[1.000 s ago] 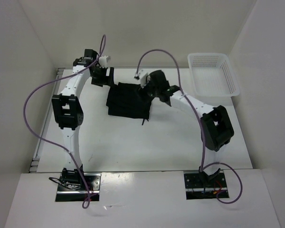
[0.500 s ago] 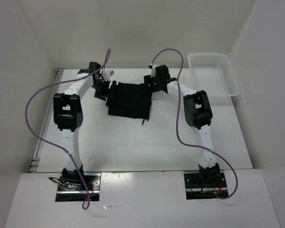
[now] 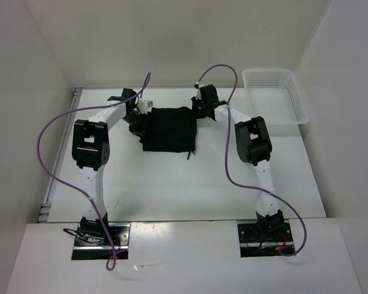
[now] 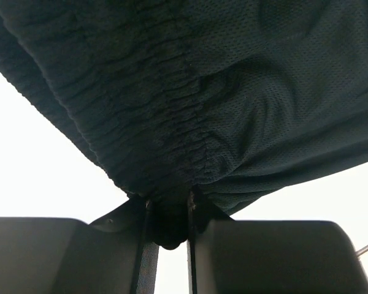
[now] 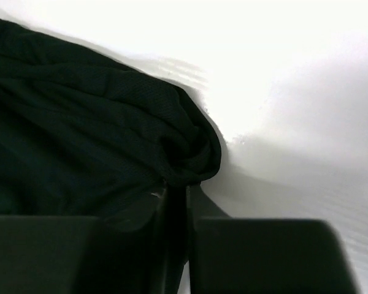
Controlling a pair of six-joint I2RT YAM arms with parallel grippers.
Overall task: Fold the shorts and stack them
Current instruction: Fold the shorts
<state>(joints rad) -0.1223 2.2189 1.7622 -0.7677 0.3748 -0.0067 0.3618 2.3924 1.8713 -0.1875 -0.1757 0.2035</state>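
Both arms have closed in since a second ago, and now the left gripper [image 4: 168,211] clamps the gathered band at the left edge of the shorts [image 3: 168,130] while the right gripper [image 5: 175,199] pinches their far right corner, cloth lying far-centre on the table [image 3: 172,184].

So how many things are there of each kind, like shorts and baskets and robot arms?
Black shorts: 1
White basket: 1
Robot arms: 2, the left arm and the right arm
Total: 4
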